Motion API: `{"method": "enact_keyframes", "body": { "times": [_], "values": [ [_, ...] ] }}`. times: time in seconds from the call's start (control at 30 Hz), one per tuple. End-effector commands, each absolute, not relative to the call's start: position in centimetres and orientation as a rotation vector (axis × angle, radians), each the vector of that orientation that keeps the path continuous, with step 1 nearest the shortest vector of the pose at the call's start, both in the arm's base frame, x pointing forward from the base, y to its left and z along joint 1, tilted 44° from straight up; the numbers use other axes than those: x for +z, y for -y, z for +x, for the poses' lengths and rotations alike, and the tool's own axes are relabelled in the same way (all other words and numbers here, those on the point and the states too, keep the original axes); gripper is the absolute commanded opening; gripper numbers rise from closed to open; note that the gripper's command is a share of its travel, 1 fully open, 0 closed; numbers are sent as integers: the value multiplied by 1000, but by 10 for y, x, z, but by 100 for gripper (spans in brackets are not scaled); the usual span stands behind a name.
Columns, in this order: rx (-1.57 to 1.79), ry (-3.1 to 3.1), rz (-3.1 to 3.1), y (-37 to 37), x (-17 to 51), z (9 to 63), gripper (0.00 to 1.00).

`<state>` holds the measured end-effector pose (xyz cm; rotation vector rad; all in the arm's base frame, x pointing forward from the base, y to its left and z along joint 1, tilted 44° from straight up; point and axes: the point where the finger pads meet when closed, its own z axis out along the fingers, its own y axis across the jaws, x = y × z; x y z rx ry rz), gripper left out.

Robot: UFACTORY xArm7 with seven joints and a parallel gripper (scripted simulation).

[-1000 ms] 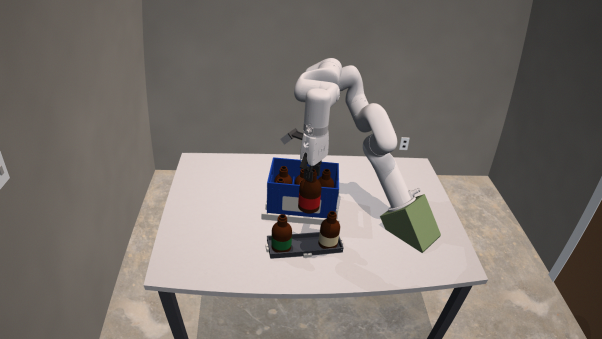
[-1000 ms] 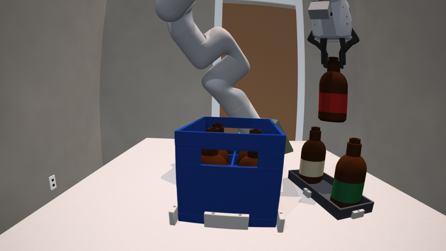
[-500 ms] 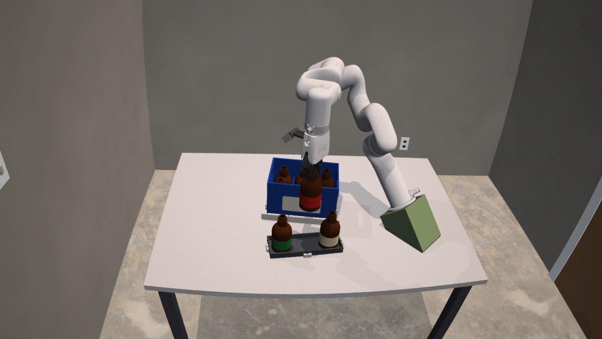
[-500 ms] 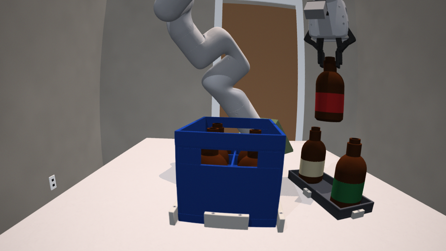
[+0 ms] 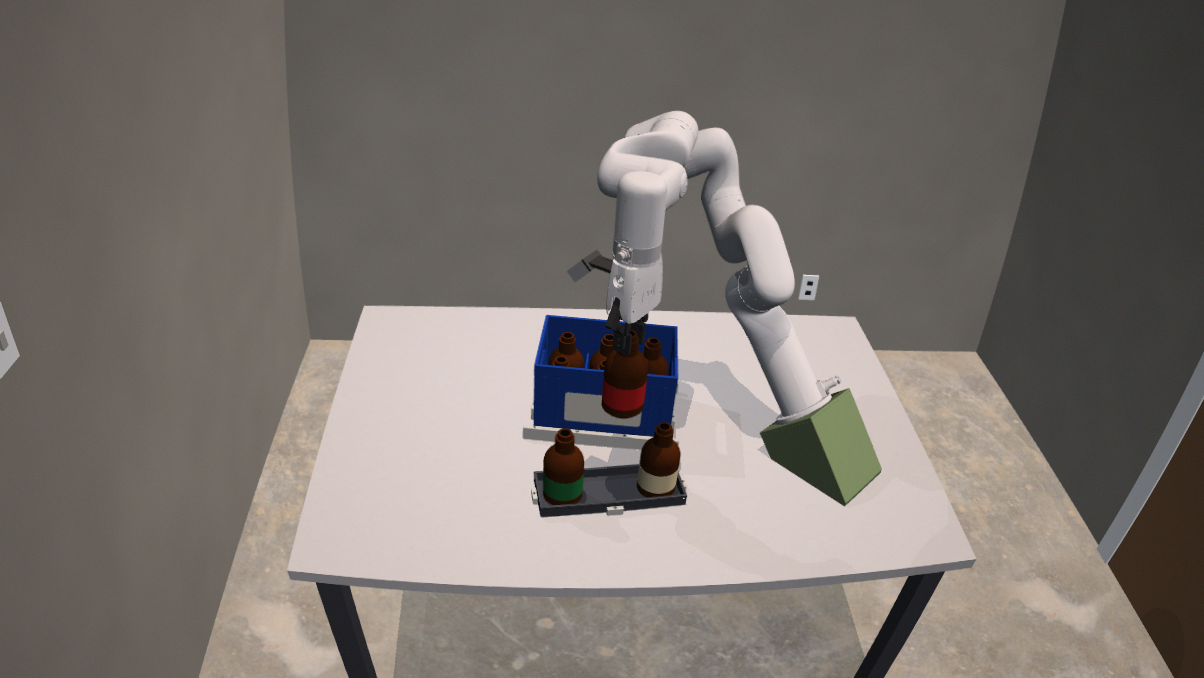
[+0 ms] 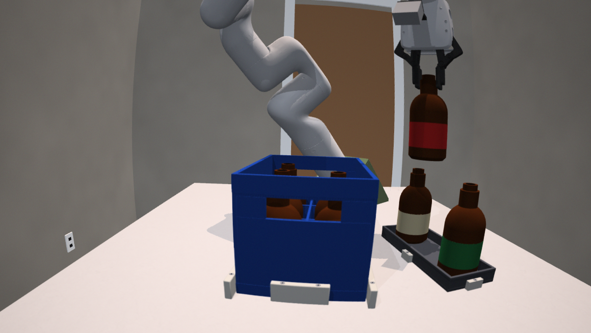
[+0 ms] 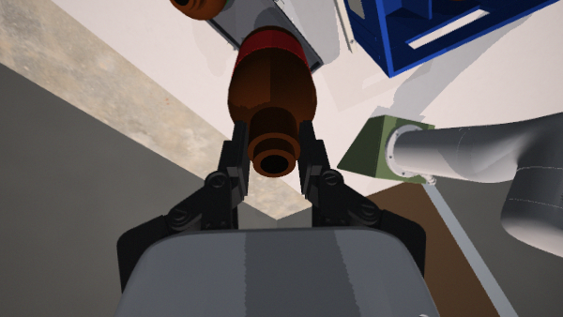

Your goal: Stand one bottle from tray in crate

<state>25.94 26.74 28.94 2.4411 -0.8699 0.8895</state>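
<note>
The white seven-joint arm (image 5: pixel 758 252) (image 6: pixel 297 62) (image 7: pixel 469 150) rises from its green wedge-shaped pedestal (image 5: pixel 829 454) (image 6: pixel 377 186) (image 7: pixel 366 150), bends over the worktop (image 5: pixel 421 488) (image 6: pixel 144 268) (image 7: pixel 357 94) and points its wrist down. Upright on the worktop stands the blue bottle crate (image 5: pixel 547 404) (image 6: pixel 302 248) (image 7: pixel 382 42), brown bottles in some cells. Near it, the shallow dark tray (image 5: pixel 581 507) (image 6: pixel 430 268) (image 7: pixel 315 66) carries a green-label bottle (image 5: pixel 563 471) (image 6: pixel 462 231) (image 7: pixel 199 8) and a cream-label bottle (image 5: pixel 658 463) (image 6: pixel 413 214), both upright, one toward each end. The red-label brown bottle (image 5: pixel 625 383) (image 6: pixel 428 120) (image 7: pixel 273 84) hangs upright below the gripper (image 5: pixel 625 338) (image 6: pixel 428 82) (image 7: pixel 273 137), outside the crate and above tray level. The gripper is partly open, its black fingers closed around the bottle's neck from both sides.

In the exterior view, the gripper (image 5: pixel 624 343) (image 6: pixel 428 86) (image 7: pixel 273 137) and the red-labelled bottle (image 5: pixel 625 395) (image 6: pixel 428 135) (image 7: pixel 273 84) between its fingers shift left, at nearly the same height, so the bottle now lines up more closely above the cream-labelled bottle (image 5: pixel 658 475) (image 6: pixel 413 223) in the frame. In the top view, both move slightly up and right. The arm (image 5: pixel 642 206) (image 6: pixel 225 12) follows, its raised bend sliding left in the exterior frame and right in the top one.
</note>
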Motion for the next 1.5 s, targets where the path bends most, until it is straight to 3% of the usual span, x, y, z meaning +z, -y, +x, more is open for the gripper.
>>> {"method": "enact_keyframes", "body": {
  "times": [0.0, 1.47],
  "values": [
    [892, 868, 2445, -266, 291, 257, 0],
    [892, 868, 2445, -191, 319, 210, 0]
  ]
}}
